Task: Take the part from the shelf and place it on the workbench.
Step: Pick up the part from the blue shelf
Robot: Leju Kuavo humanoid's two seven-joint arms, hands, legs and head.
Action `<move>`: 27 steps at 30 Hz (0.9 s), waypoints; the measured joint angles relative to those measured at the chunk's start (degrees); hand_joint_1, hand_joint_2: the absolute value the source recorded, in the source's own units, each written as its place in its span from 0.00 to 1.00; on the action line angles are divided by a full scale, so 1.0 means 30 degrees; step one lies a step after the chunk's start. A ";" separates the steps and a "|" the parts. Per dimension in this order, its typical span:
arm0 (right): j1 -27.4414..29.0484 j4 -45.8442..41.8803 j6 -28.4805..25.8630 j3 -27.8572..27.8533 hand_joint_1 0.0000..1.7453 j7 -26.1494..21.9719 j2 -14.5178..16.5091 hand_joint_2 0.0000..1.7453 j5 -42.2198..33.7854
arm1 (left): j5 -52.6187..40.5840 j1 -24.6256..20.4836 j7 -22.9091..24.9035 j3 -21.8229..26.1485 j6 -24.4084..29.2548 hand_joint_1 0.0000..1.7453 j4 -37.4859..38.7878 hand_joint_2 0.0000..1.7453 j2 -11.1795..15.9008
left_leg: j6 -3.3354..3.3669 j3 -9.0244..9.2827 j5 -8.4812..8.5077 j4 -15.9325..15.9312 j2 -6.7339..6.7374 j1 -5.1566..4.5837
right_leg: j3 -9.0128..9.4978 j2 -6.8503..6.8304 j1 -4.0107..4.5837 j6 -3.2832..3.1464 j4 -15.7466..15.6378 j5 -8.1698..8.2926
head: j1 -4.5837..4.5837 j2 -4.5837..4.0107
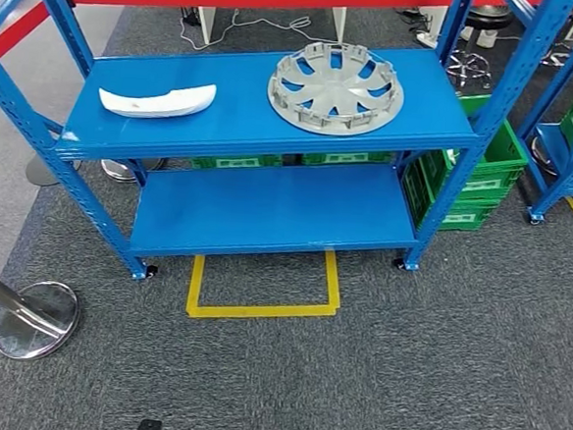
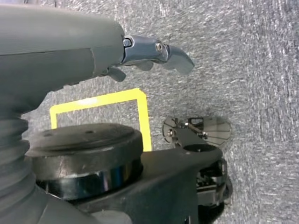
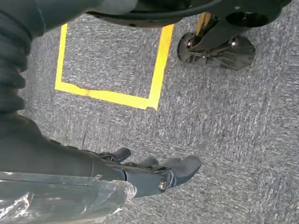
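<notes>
Grey hubcap (image 1: pixel 336 88) on shelf (image 1: pixel 261 110), ungrasped

The head view looks forward and down from high up, standing back from the blue shelf (image 1: pixel 276 116). Both wrist views hang close above the grey carpet, sharing with it the yellow taped square (image 1: pixel 264 287) (image 2: pixel 102 109) (image 3: pixel 109 65) before that shelf.
</notes>
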 joint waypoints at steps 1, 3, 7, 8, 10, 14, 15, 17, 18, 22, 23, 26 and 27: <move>0.0002 0.0000 -0.0004 -0.0002 0.00 0.0002 0.0000 1.00 0.0002 | -0.0006 -0.0013 0.0000 0.0016 0.0000 0.00 0.0000 1.00 -0.0007 | -0.0029 -0.0366 -0.0468 0.0751 0.0047 -0.0013 | 0.0005 -0.0042 0.0002 -0.0116 -0.0017 0.0008 | -0.0029 0.0000; 0.0000 0.0000 -0.0011 -0.0005 0.00 0.0002 0.0000 1.00 0.0004 | -0.0016 -0.0031 0.0000 0.0053 0.0000 0.00 0.0002 1.00 -0.0020 | 0.0000 -0.1608 -0.1662 0.3253 0.0100 -0.0064 | -0.0011 -0.0143 0.0061 -0.0262 -0.0020 -0.0006 | -0.0076 0.0000; 0.0014 0.0000 -0.0060 -0.0016 0.00 0.0013 0.0000 1.00 0.0016 | -0.0036 0.0010 0.0000 0.0115 0.0000 0.00 0.0002 1.00 -0.0015 | 0.0308 -0.2351 -0.1252 0.4439 0.0102 -0.0145 | 0.0048 -0.0238 0.0219 -0.0357 -0.0019 -0.0064 | -0.0084 0.0000; 0.0006 0.0000 -0.0067 -0.0018 0.00 0.0015 0.0000 1.00 0.0016 | -0.0053 0.0003 0.0000 0.0120 0.0000 0.00 0.0002 1.00 -0.0015 | 0.0440 -0.1802 -0.0555 0.3305 0.0109 -0.0186 | 0.0084 -0.0236 0.0237 -0.0339 -0.0020 -0.0082 | -0.0086 0.0000; -0.0012 0.0000 -0.0080 -0.0018 0.00 0.0017 0.0000 1.00 0.0022 | -0.0084 -0.0037 0.0000 0.0126 0.0004 0.00 0.0002 1.00 -0.0020 | 0.0597 -0.0707 0.0260 0.1064 0.0132 -0.0281 | 0.0101 -0.0231 0.0337 -0.0208 0.0031 -0.0163 | -0.0100 0.0000; -0.0032 0.0000 -0.0182 -0.0025 0.00 0.0024 -0.0007 1.00 0.0040 | -0.0113 -0.0015 0.0000 0.0144 0.0007 0.00 0.0002 1.00 -0.0022 | 0.0708 -0.0269 0.0239 0.0020 0.0095 -0.0300 | 0.0067 -0.0279 0.0361 0.0188 -0.0055 -0.0233 | -0.0093 0.0000; -0.0042 0.0000 -0.0224 -0.0027 0.00 0.0020 -0.0007 1.00 0.0040 | -0.0118 0.0004 0.0000 0.0151 0.0007 0.00 0.0002 1.00 -0.0022 | 0.0809 -0.0241 0.0253 -0.0023 0.0099 -0.0275 | -0.0026 -0.0288 0.0348 0.0281 0.0170 -0.0430 | -0.0071 0.0000; -0.0051 0.0000 -0.0328 -0.0049 0.00 0.0019 -0.0007 1.00 0.0036 | -0.0135 -0.0004 0.0000 0.0160 0.0007 0.00 0.0002 1.00 -0.0029 | 0.0985 -0.0199 0.0264 -0.0081 0.0114 -0.0241 | -0.0773 -0.0298 0.0339 0.0424 0.1808 -0.1414 | -0.0005 0.0000; -0.0053 0.0000 -0.0390 -0.0084 0.00 0.0040 -0.0007 1.00 0.0029 | -0.0142 -0.0008 0.0000 0.0166 0.0009 0.00 0.0002 1.00 -0.0031 | 0.1052 -0.0196 0.0246 -0.0081 0.0119 -0.0258 | -0.1380 -0.0302 0.0344 0.0470 0.3086 -0.2044 | 0.0031 0.0000; -0.0032 0.0005 -0.0743 -0.0301 0.00 0.0509 -0.0007 1.00 0.0046 | -0.0140 0.0028 0.0002 0.0213 0.0035 0.00 0.0002 1.00 -0.0035 | 0.1119 -0.0090 0.0183 -0.0078 0.0090 -0.0301 | -0.2072 -0.0304 0.0341 0.0516 0.4399 -0.1890 | 0.0044 0.0000; -0.0040 0.0007 -0.0818 -0.0331 0.00 0.0618 -0.0007 1.00 0.0056 | -0.0142 0.0027 0.0002 0.0219 0.0036 0.00 0.0002 1.00 -0.0044 | 0.1091 -0.0026 0.0152 -0.0074 0.0071 -0.0298 | -0.1482 -0.0306 0.0330 0.0501 0.3151 -0.1145 | 0.0049 0.0000; -0.0142 0.0009 -0.0954 -0.0413 0.00 0.0673 0.0002 1.00 0.0093 | -0.0173 0.0006 0.0000 0.0226 0.0035 0.00 0.0002 1.00 -0.0064 | 0.0852 0.0055 0.0076 -0.0017 0.0038 -0.0416 | -0.0049 -0.0247 0.0326 0.0344 0.0166 -0.0052 | 0.0016 0.0000; -0.0162 0.0009 -0.0976 -0.0439 0.00 0.0561 0.0005 1.00 0.0103 | -0.0209 0.0001 0.0000 0.0228 0.0022 0.00 0.0004 1.00 -0.0067 | 0.0754 0.0047 0.0098 -0.0026 0.0035 -0.0446 | 0.0031 -0.0219 0.0354 0.0248 -0.0024 -0.0084 | -0.0011 0.0000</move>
